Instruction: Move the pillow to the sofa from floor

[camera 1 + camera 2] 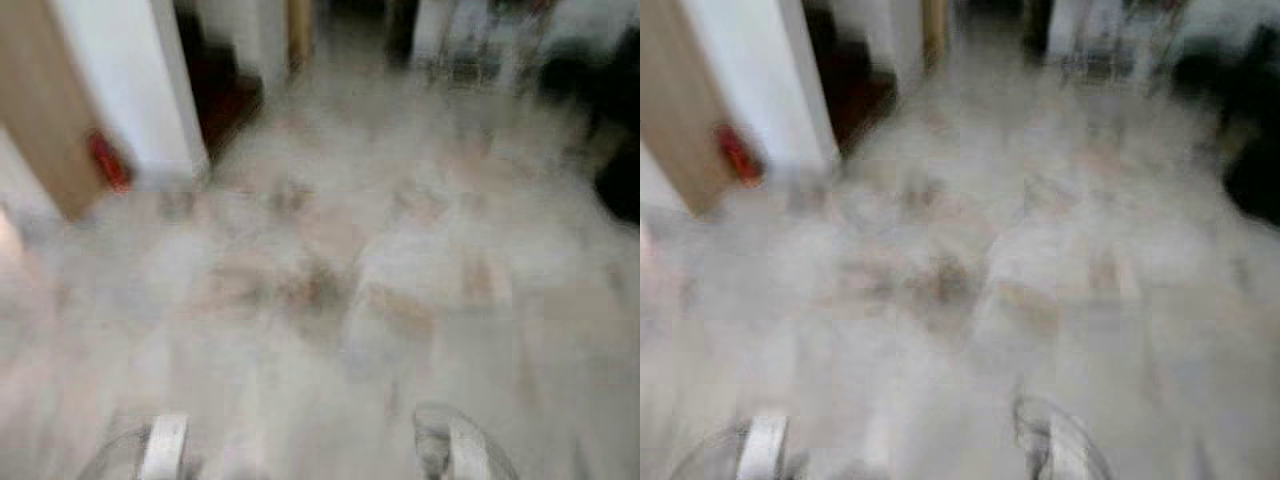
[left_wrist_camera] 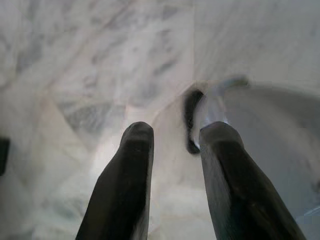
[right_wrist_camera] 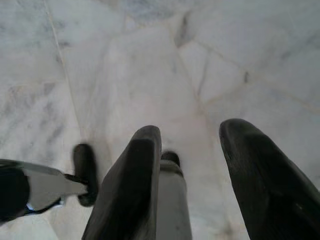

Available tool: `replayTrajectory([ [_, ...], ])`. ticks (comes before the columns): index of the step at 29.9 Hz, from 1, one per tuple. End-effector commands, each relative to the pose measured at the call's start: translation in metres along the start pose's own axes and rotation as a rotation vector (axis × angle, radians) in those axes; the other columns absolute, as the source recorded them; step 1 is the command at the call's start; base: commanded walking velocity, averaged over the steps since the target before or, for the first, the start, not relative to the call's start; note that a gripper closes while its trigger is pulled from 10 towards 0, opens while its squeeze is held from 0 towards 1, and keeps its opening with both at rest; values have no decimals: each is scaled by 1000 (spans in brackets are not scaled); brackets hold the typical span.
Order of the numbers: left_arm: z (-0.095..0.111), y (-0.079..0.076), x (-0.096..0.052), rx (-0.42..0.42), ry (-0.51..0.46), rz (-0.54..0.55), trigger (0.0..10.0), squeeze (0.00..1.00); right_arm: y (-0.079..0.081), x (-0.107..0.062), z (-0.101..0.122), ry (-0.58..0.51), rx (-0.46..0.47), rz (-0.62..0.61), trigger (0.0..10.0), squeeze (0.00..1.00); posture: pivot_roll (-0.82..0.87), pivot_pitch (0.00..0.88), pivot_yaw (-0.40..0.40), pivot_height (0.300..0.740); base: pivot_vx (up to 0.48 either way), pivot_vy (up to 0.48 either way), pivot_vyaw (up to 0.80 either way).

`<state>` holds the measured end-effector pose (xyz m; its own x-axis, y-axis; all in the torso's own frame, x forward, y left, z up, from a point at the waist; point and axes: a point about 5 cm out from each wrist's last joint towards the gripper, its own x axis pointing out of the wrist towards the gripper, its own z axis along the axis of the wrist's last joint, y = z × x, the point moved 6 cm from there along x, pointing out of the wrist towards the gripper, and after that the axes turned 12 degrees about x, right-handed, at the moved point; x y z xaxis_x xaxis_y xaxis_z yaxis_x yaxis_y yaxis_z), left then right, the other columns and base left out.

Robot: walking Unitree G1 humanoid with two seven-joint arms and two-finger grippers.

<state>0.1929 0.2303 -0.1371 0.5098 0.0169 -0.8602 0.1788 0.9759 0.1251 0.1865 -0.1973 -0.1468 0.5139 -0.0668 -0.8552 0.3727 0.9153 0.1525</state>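
left eye view: the frame is motion-blurred, consistent with the robot walking. a pale veined marble floor [image 1: 330, 300] takes up most of the frame. a white wall corner [image 1: 130, 90] with a light wooden panel [image 1: 45, 120] and a small red object [image 1: 108, 160] sits at upper left; dark furniture shapes [image 1: 615, 110] sit at upper right, too blurred to identify. no pillow and no sofa can be made out, so the pillow's location cannot be stated.

left wrist view: the left gripper [image 2: 172, 150] hangs over the floor, fingers parted by a narrow gap, holding nothing.

right wrist view: the right gripper [image 3: 192, 150] hangs over the floor, fingers moderately apart, holding nothing.

step in hand, as a judgement: search and approach; no pickup has begun. the next move calls for bringing the pillow into view, stopping within reach, then bending and lowering both grippers.
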Motion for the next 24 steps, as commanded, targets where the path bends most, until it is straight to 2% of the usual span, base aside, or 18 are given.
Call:
replayTrajectory([
  [1,18,8,1,26,-45,15,10000,0,2,0,-5,16,16,2,10000,0,24,0,-12,740,-390,0,0],
  [13,11,11,-1,14,-33,18,10000,0,-2,0,-3,22,18,-7,10000,0,20,0,-19,740,-388,0,0],
  [19,8,14,-2,2,-27,25,10000,0,-2,0,-4,25,22,-8,10000,0,23,0,-21,740,-386,0,-585],
  [24,6,16,-2,-4,-25,29,10000,0,-1,0,-6,27,17,-6,10000,0,24,0,-23,740,-387,0,0],
])
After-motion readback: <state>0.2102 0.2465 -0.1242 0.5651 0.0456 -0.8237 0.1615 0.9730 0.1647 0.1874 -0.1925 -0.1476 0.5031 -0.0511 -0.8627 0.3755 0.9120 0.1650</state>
